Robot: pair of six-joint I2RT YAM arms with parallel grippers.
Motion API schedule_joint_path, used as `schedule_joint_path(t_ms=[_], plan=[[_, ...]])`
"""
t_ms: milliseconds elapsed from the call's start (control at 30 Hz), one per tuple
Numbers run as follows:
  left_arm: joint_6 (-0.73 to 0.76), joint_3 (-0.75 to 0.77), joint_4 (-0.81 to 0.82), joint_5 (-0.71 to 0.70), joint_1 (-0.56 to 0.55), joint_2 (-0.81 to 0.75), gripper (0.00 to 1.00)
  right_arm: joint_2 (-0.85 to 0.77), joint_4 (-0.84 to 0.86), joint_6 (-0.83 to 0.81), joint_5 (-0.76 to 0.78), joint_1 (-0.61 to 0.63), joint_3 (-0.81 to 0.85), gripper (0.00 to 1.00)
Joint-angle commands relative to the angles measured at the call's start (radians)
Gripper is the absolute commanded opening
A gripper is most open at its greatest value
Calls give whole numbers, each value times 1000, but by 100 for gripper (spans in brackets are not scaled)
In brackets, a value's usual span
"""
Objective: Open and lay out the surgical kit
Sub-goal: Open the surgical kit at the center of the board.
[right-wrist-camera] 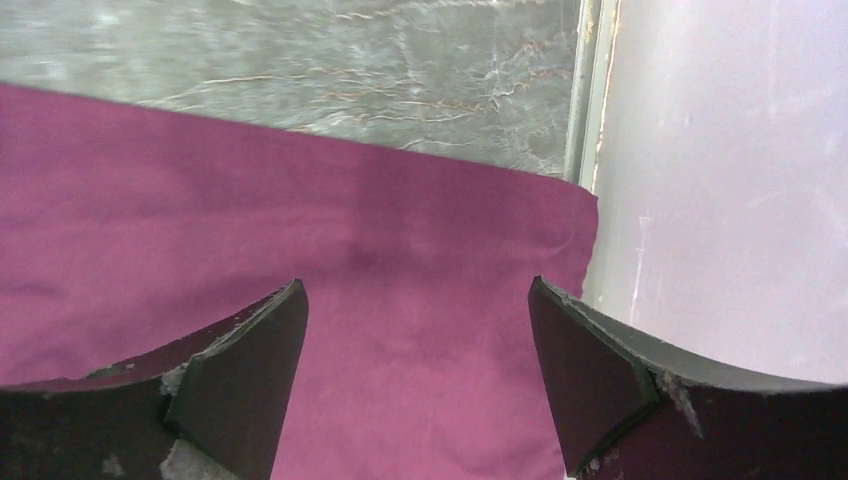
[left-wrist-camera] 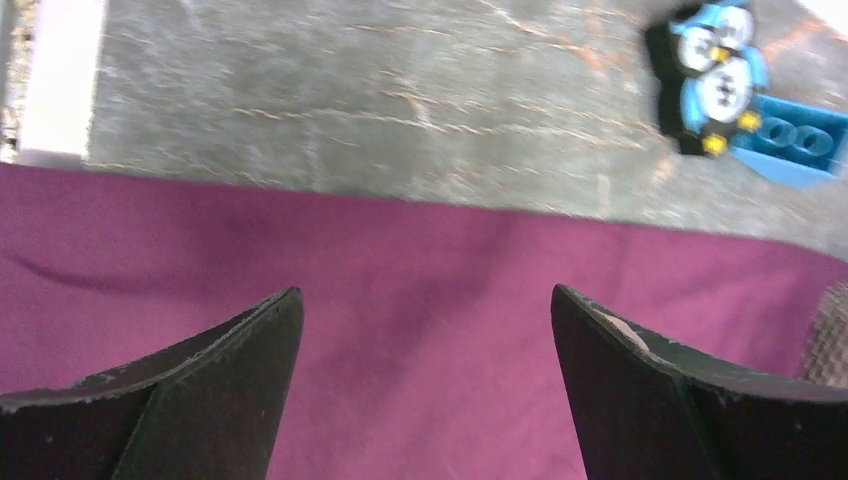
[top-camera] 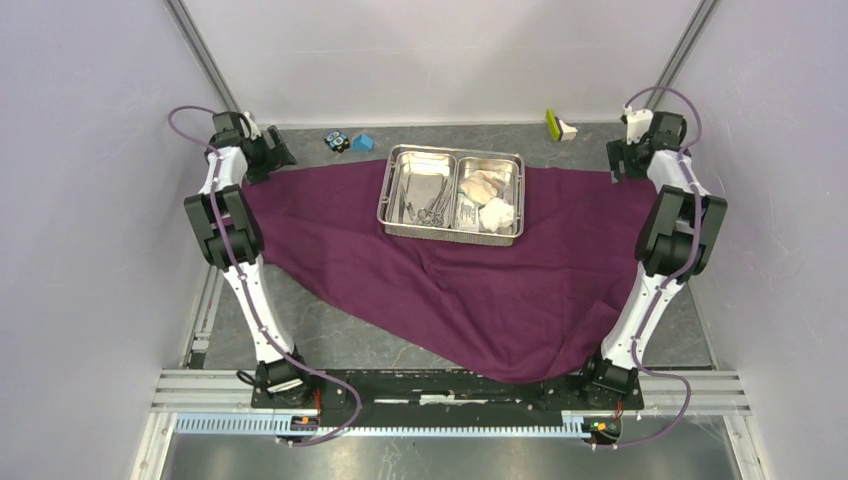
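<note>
The purple cloth wrap [top-camera: 480, 290] lies spread open over the table, its near point hanging toward the arm bases. On its far middle stands the steel two-compartment tray [top-camera: 452, 150]. Its left half holds the forceps [top-camera: 432, 210]; its right half holds a white packet [top-camera: 466, 210] and gauze wads [top-camera: 497, 215]. My left gripper [top-camera: 272, 157] [left-wrist-camera: 425, 290] hovers open above the cloth's far left corner [left-wrist-camera: 200, 230], with nothing between its fingers. My right gripper [top-camera: 616, 162] [right-wrist-camera: 415, 282] hovers open over the far right corner [right-wrist-camera: 200, 200], also holding nothing.
A black-and-blue toy [top-camera: 337, 141] [left-wrist-camera: 710, 85] and a small blue block [top-camera: 363, 142] [left-wrist-camera: 800, 145] sit on the grey table behind the cloth's left part. A yellow-green and white object [top-camera: 558, 126] lies at the back right. The side wall [right-wrist-camera: 720, 180] stands close beside the right gripper.
</note>
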Motion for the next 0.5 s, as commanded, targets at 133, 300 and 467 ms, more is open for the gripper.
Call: schedule_joint_path(t_ms=[133, 300, 467], plan=[[116, -360, 199, 232, 5, -414, 100, -344, 26, -70, -251, 1, -229, 94], [405, -631, 222, 332, 3, -658, 100, -497, -121, -266, -329, 14, -394, 97], [656, -824, 197, 398, 1, -839, 100, -674, -327, -495, -338, 54, -550, 98]])
